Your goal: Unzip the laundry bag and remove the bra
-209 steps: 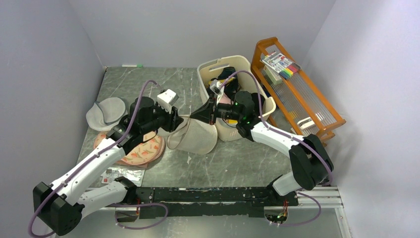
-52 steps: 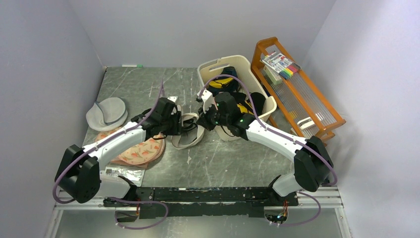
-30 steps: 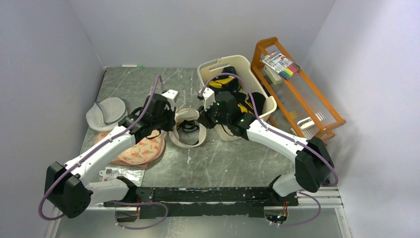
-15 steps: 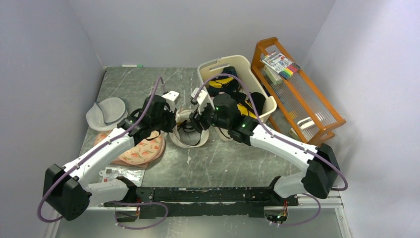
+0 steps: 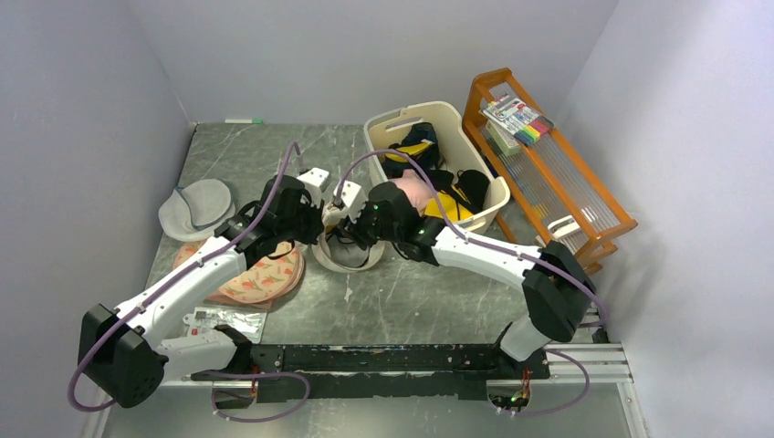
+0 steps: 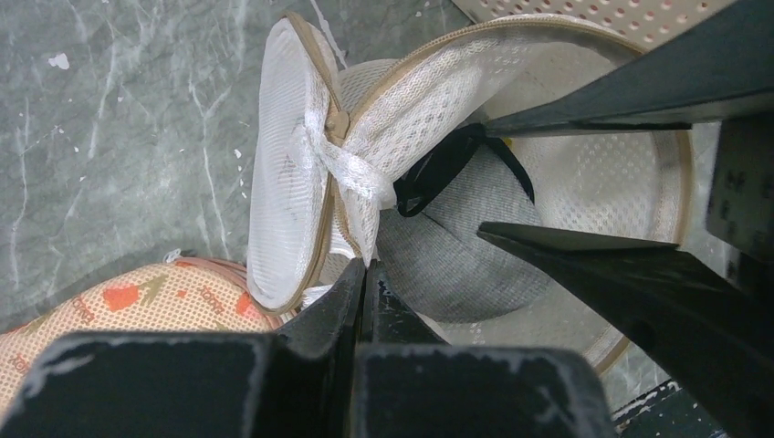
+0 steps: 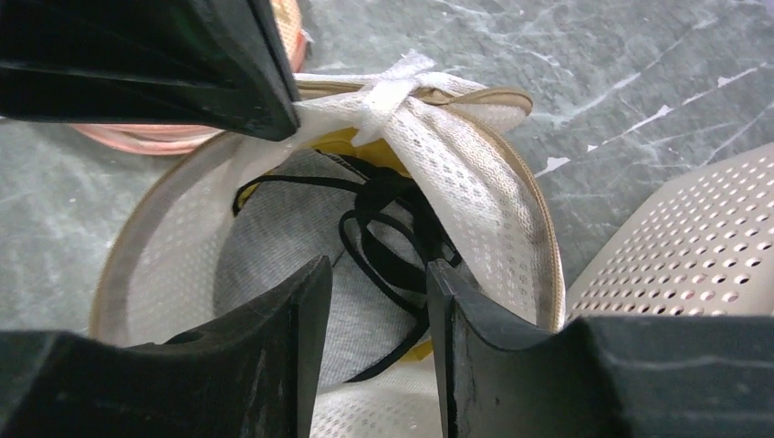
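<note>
The cream-white mesh laundry bag [image 5: 351, 262] lies open on the table, its zip rim spread wide. My left gripper [image 5: 318, 228] is shut on a white fabric tab at the bag's rim [image 6: 363, 182], holding the flap up. My right gripper [image 5: 351, 230] is open, its fingers [image 7: 310, 301] lowered into the bag's mouth. Inside lies the bra [image 7: 274, 246]: I see a grey cup lining, thin black straps [image 7: 383, 219] and slivers of mustard yellow. It also shows in the left wrist view [image 6: 456, 265]. The right fingers straddle the straps without closing on them.
The pink bag with orange-red shapes [image 5: 251, 278] lies left of the laundry bag, under my left arm. A grey round bag [image 5: 196, 210] lies further left. A cream basket of clothes [image 5: 475, 178] and an orange wooden rack [image 5: 548, 173] stand at the right. A plastic packet [image 5: 219, 321] lies near front left.
The bag went from stretched in the air between both grippers down onto the table, open. My right gripper let go of the rim and moved down into the opening. My left gripper took a new hold.
</note>
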Available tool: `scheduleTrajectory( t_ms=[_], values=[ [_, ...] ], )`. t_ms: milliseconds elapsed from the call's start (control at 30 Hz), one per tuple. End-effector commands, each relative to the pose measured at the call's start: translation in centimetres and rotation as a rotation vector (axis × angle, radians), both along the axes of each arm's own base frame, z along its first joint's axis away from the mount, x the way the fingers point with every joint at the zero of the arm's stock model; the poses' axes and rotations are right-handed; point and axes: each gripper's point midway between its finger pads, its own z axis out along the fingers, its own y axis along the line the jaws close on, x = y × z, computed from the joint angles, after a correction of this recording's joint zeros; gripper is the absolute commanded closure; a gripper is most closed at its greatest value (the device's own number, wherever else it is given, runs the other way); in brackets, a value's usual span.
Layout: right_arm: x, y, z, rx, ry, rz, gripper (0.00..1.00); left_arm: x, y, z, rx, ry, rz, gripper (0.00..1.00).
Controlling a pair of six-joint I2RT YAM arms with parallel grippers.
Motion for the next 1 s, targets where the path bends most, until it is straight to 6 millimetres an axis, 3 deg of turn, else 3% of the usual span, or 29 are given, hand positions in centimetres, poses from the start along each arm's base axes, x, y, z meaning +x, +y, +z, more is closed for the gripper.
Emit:
scheduleTrajectory(
  t_ms=[0,300,533,800,967],
  values=[
    [1.8,-0.5,-1.6,-0.046,-0.034,-0.089,0.56,0.4,-0.5,1.2,-0.044,-0.043,-0.027,0.93],
    [3.5,-0.7,-3.5,-0.107,-0.062,-0.168,0.57,0.4,-0.6,1.2,-0.052,-0.039,-0.030,0.93],
    [3.9,0.4,-4.5,-0.084,-0.051,-0.173,0.68,0.4,-0.6,1.3,-0.059,-0.040,-0.035,0.93],
    [3.2,1.1,-1.3,0.030,-0.066,-0.145,0.99,0.5,-0.5,1.2,-0.061,-0.039,-0.033,0.93],
    [2.4,1.1,2.1,0.116,-0.085,-0.130,1.00,0.5,-0.5,1.2,-0.062,-0.037,-0.034,0.93]
  ],
)
